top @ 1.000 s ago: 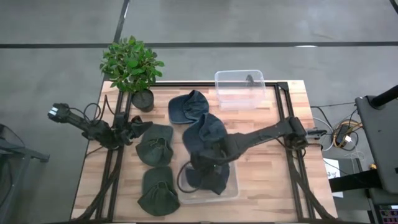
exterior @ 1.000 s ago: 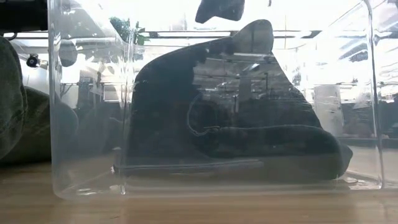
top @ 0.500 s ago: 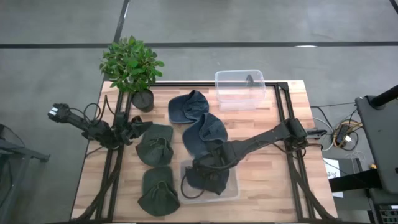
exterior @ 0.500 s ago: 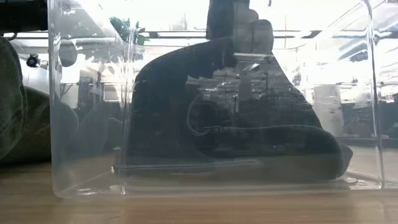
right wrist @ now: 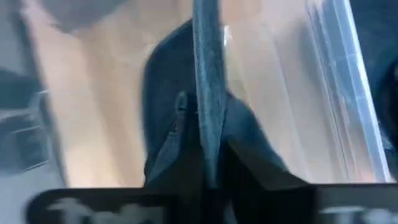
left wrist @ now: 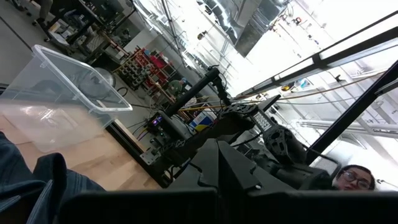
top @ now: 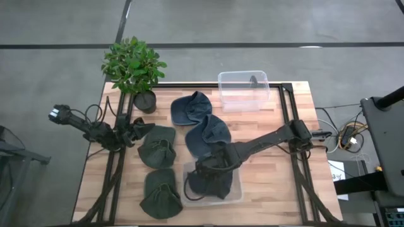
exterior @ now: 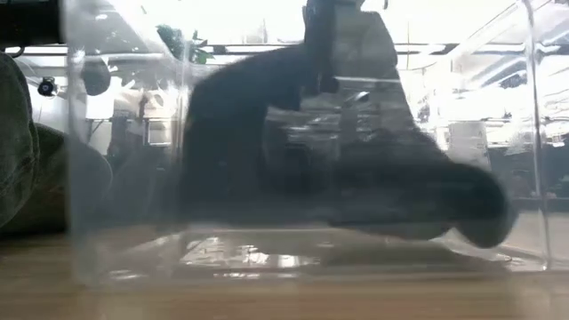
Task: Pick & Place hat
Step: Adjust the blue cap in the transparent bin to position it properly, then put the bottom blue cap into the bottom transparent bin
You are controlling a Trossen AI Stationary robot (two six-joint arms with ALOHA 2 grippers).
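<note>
A dark blue hat (top: 211, 183) is inside the clear bin (top: 235, 197) at the table's near middle. My right gripper (top: 210, 168) reaches into the bin from the right and is shut on the hat, which also shows in the low view (exterior: 356, 178). My left gripper (top: 136, 132) waits at the table's left, beside a green hat (top: 158, 146). Two more blue hats (top: 192, 107) (top: 208, 135) lie on the table behind the bin, and another green hat (top: 161, 194) lies to its left. My right gripper pinches a raised fold of the hat's cloth (right wrist: 208, 93) between its two fingers, coming from above and slanting in from the table's right. The hat hangs below the fingers, mostly raised off the bin's floor. Its lower end (exterior: 484, 227) droops; whether it touches, I cannot tell.
A potted plant (top: 132, 66) stands at the far left. A second clear bin (top: 243, 90) stands at the far edge. The bin's walls (right wrist: 336, 62) stand close around my right gripper. Bare wood (top: 271, 183) lies to the right of the near bin.
My right gripper has gone down into the near bin onto the top of the blue hat and taken hold of it. The hat, which lay flat on the bin's floor, has now risen off it and swings.
</note>
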